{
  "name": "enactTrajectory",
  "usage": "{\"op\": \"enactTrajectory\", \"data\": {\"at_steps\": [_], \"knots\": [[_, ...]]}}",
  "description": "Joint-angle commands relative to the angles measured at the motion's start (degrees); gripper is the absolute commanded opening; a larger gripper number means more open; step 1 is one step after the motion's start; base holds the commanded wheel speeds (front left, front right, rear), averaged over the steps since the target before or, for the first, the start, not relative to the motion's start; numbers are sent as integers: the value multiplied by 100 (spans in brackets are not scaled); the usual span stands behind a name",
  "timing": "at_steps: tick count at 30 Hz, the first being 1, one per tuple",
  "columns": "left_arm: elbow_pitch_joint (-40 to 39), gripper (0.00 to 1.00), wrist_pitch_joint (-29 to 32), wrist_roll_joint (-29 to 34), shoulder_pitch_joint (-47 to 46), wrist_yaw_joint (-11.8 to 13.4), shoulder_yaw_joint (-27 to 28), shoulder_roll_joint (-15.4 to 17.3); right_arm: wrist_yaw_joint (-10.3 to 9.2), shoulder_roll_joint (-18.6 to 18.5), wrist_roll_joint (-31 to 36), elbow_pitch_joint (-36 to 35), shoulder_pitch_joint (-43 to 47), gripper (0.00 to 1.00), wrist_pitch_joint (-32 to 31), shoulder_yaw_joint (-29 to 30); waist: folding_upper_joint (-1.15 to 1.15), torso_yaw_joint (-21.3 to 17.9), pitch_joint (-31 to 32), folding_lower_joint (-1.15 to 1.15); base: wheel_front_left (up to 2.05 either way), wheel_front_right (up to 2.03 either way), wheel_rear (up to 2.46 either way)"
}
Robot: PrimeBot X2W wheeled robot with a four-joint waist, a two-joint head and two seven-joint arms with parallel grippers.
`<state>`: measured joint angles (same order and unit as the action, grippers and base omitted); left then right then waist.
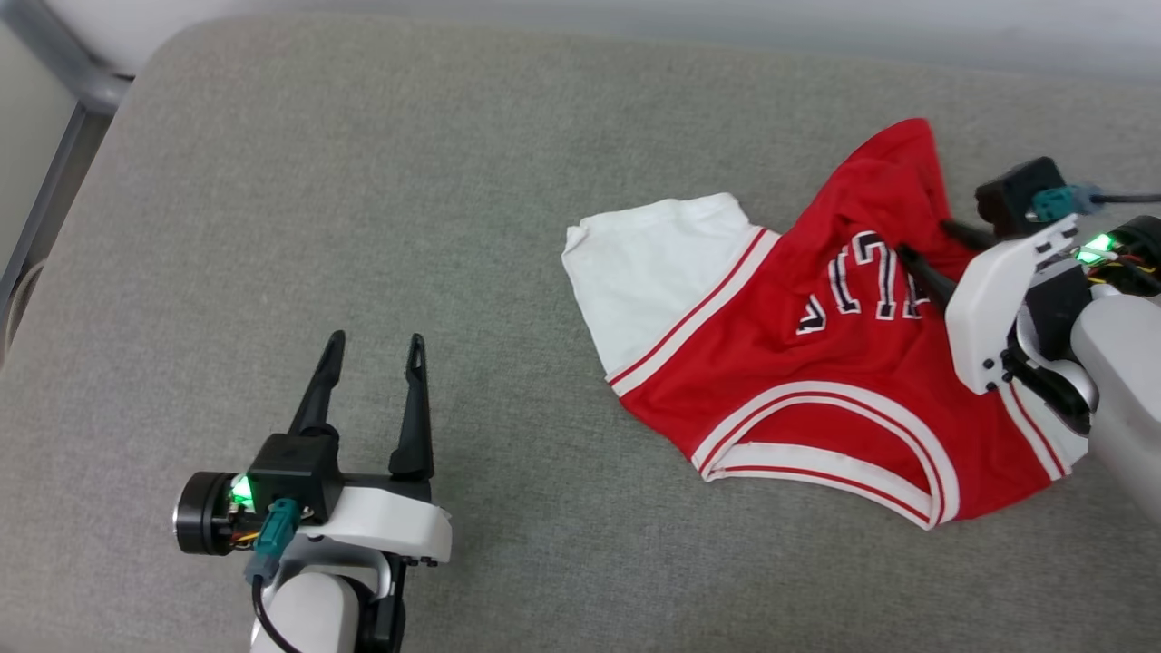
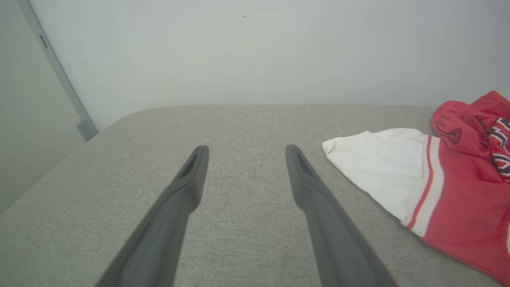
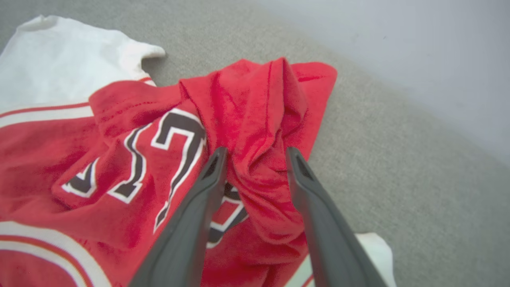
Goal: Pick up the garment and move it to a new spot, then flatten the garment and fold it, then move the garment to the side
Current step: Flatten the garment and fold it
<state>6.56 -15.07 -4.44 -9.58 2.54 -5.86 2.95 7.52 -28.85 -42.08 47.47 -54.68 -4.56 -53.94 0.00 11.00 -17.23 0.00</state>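
Grey woven cushion (image 1: 363, 181) spreads under everything, with a pale wall behind. The shirt (image 1: 798, 381) lies crumpled at the right of the head view, one white sleeve (image 1: 644, 263) spread toward the centre. The right gripper (image 3: 257, 151) has its fingers parted astride a raised red fold, not visibly pinching it. The left gripper (image 1: 377, 338), at lower left, stands wide apart over bare cushion, holding nothing. Such light, limp knit should sag and bunch when lifted. The striped trim (image 1: 816, 453) or the shoulder seams likely give firmer holds for spreading.
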Motion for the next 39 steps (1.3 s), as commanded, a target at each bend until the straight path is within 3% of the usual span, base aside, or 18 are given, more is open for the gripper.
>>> {"op": "enactTrajectory", "data": {"at_steps": [1, 6, 10, 14, 19, 24, 31, 32, 39], "knots": [[-3, 100, -15, 65, 54, -59, 82, 49, -6, -53, 132, 25, 111, 100, 513, 93, 0, -154, 207, 0, 0, 0, 0], [57, 100, -15, 96, -65, -261, 222, 182, -6, -41, 381, 30, 332, 100, 1690, 599, 0, -397, 503, 0, 0, 0, 0], [163, 100, -14, 116, -329, -479, 287, 358, -6, 37, 746, -232, 678, 100, 1967, 1360, 0, -586, 631, 0, 0, 0, 0], [435, 100, -14, 128, -777, -710, 262, 614, -5, 218, 1415, -1250, 1477, 100, 1971, 2635, 0, -750, 677, 0, 0, 0, 0], [971, 100, 2, -7, -1524, -901, 110, 948, -6, 740, 2329, -2694, 2874, 100, 1973, 4084, 0, -936, 696, 0, 0, 0, 0], [1271, 100, 339, -189, -2140, -975, -182, 1177, -5, 1172, 2769, -3562, 3859, 100, 1974, 4813, 0, -1051, 647, 0, 0, 0, 0], [1626, 100, 1631, -1134, -3169, -993, -1116, 1663, -6, 1754, 3184, -4541, 4905, 100, 1919, 5491, 0, -1222, 485, 0, 0, 0, 0], [1922, 100, 2880, -1827, -3664, -995, -1741, 2009, -6, 1959, 3284, -4805, 5183, 100, 1830, 5639, 0, -1324, 369, 0, 0, 0, 0], [2166, 100, 4708, -2925, -4351, -996, -2893, 2498, -5, 2030, 3414, -5003, 5172, 100, 1741, 5642, 0, -1501, 117, 0, 0, 0, 0]]}}
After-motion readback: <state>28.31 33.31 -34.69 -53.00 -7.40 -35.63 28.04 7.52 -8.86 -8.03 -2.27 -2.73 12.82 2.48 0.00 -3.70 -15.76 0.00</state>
